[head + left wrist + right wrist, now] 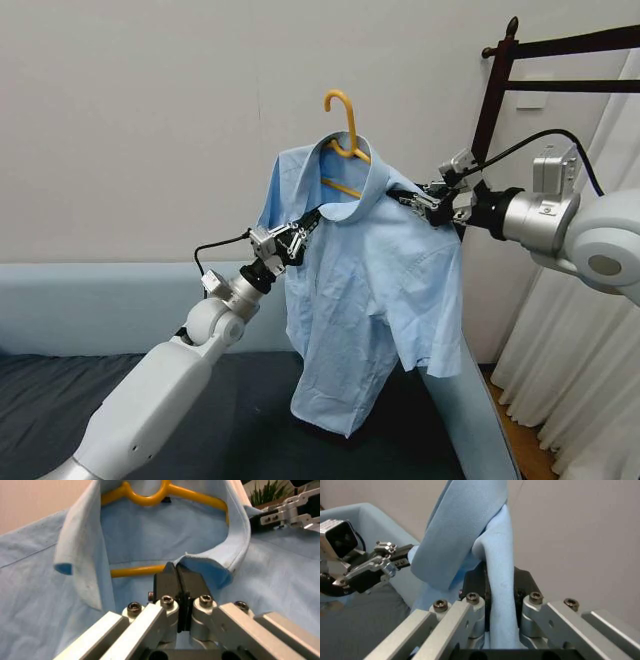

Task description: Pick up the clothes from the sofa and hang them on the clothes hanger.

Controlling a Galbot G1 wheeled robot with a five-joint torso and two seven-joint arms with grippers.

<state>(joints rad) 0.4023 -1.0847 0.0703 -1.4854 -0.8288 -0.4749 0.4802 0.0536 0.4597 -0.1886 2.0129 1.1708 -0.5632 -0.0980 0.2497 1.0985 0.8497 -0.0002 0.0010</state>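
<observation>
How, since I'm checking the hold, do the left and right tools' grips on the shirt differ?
The left tool pinches the shirt's thin edge below the collar; the right tool clamps a thick fold at its shoulder. The left arm reaches up from below; the right arm comes in nearly level. Both are shut on the shirt on its hanger.

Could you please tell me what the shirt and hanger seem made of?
Shirt, pinched by left hand and right hand: thin matte woven cloth, probably cotton; it drapes and creases softly. Hanger: likely plastic; smooth, slightly glossy yellow bars.
</observation>
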